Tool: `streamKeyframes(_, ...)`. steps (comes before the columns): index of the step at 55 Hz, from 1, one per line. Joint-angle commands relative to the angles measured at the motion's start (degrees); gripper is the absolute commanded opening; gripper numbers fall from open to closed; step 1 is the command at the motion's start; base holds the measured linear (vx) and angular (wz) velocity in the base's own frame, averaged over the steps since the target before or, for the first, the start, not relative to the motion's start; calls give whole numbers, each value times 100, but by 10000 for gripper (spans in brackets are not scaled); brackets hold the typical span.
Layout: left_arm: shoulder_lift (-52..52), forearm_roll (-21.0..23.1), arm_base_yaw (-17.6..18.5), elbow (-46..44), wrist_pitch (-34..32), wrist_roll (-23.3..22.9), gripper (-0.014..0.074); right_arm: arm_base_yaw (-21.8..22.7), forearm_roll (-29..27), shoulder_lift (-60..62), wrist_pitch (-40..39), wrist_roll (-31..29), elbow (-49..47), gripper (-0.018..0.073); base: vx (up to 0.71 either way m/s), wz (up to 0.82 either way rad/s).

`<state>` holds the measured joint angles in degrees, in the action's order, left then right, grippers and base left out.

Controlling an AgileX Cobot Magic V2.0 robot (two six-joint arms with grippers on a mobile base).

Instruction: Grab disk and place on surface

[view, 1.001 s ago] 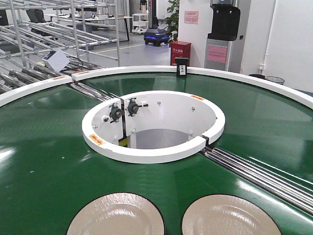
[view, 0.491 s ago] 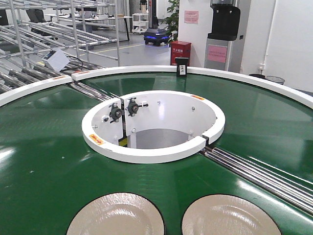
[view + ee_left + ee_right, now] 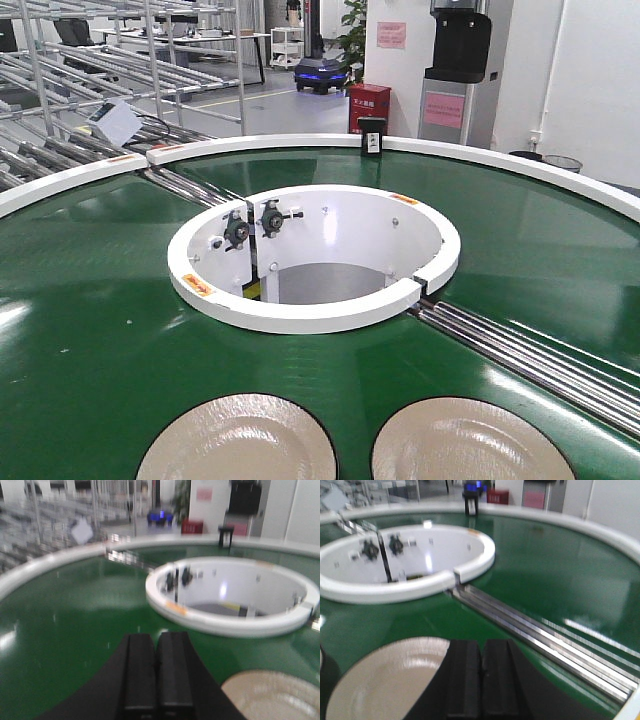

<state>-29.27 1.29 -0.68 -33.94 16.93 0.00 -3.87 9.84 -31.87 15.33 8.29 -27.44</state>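
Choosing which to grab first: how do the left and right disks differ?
The right disk lies near the rollers; the left disk lies away from them. The right hand shows over the right disk; the left hand shows beside the left disk. Both are tan, round, flat on the belt.

Two disks lie flat on the green belt (image 3: 100, 340), side by side at the near edge of the front view. Both are round, shallow plates, pale beige and glossy, each with a thin dark outline and a slightly sunken middle that catches the light. From the white ring (image 3: 300, 318), the left disk (image 3: 238, 445) sits at about 7 o'clock and the right disk (image 3: 470, 448) at about 5 o'clock. A narrow strip of belt separates them, so they do not touch. The frame's lower edge cuts off the near part of each.
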Motion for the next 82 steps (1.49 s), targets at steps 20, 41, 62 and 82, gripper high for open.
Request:
streamKeyframes(20,-2200,6,26,-175,-347,-42,365,-2,64,-1312,-964,-38,-201,430,0,0)
streamKeyframes(41,-4135,1085,26,-512,-575,-68,539,-2,64,-1695,-970,-38,-193,575,0,0)
streamKeyframes(62,-6241,4240,21,-2523,1285,2813,485,-2,-301,-1730,-942,511,-193,575,0,0)
streamKeyframes(82,-7843,5692,27,-3474,3185,4606,484,-2,-259,-1730,-660,511,-193,575,0,0)
